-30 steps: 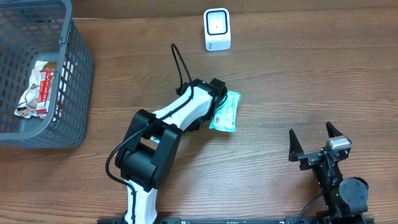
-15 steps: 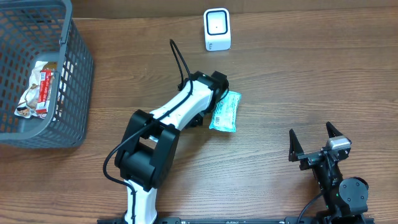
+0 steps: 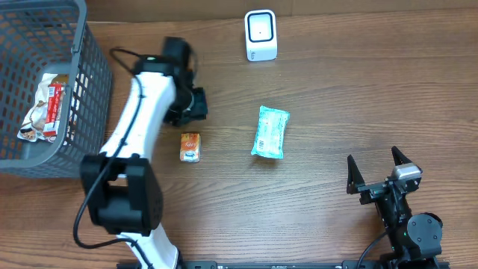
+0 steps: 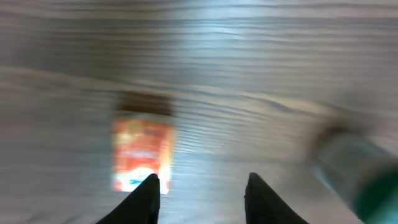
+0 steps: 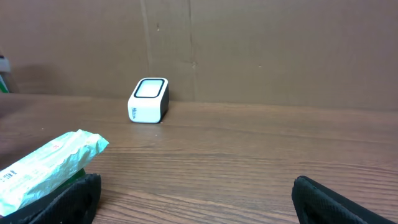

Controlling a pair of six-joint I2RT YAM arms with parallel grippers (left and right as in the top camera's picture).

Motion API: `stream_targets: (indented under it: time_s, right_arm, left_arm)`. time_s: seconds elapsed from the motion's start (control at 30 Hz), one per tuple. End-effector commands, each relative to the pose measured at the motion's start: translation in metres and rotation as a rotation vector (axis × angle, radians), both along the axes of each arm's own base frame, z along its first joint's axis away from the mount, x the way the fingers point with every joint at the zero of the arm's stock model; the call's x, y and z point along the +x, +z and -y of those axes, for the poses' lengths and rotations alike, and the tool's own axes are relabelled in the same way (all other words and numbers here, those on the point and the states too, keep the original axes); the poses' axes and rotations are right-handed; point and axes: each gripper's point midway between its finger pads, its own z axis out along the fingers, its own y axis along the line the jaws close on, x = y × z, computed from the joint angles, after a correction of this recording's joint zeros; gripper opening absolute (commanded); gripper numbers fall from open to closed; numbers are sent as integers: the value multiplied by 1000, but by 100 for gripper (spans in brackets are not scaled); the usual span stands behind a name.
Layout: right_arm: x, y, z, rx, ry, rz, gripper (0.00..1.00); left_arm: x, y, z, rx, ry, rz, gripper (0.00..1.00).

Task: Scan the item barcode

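Overhead view of a wooden table (image 3: pixel 358 90). A small white barcode scanner (image 3: pixel 261 35) stands at the top centre of the frame. Two items lie flat on the wood, well apart from the scanner: a small orange packet (image 3: pixel 190 146) left of centre and a pale green packet (image 3: pixel 269 131) at the centre. Neither is lifted or turned towards the scanner, so the scan appears not yet done.

The left gripper (image 4: pixel 200 190) hovers just above the orange packet in the frame. In its blurred wrist view the fingers (image 4: pixel 146 196) stand partly apart with nothing between them. The orange packet looks like the likely next pick, though that is a guess.

The right gripper (image 3: pixel 373 161) sits at the lower right, spread wide and empty. A grey wire basket (image 3: pixel 89 90) at the upper left holds a wrapped snack (image 3: pixel 46 108).
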Motion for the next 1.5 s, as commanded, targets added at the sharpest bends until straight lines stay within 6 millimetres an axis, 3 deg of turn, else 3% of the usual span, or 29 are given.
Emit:
stream_targets:
  time_s: [0.0,0.4,0.47,0.5,0.7,1.13,1.23,1.33,1.43,1.47]
  right_arm:
    - [0,-2,1,-1,-7,4,100]
    - [0,-2,1,-1,-7,4,100]
    - [0,-2,1,-1,-7,4,100]
    - [0,-2,1,-1,-7,4,100]
    - [0,-2,1,-1,-7,4,100]
    - [0,-2,1,-1,-7,4,100]
    - [0,-2,1,-1,-6,4,100]
    - [0,-2,1,-1,-7,4,100]
    - [0,-2,1,-1,-7,4,100]
    - [0,-2,1,-1,-7,4,100]
  left_arm:
    - [-5,38,72,-455,-302,94,43]
    - [-17,41,150,-465,-449,122,49]
    - [-20,41,157,-468,-451,113,60]
    - [-22,40,159,-465,-460,110,61]
    - [-27,16,142,-262,-401,66,60]
    - [-37,-18,154,-294,-378,48,59]
    - [-40,-22,160,-310,-391,49,53]
    - [-40,-22,162,-310,-396,50,41]
    - [-40,-22,162,-310,-395,50,20]
    - [-40,-22,162,-309,-395,49,9]
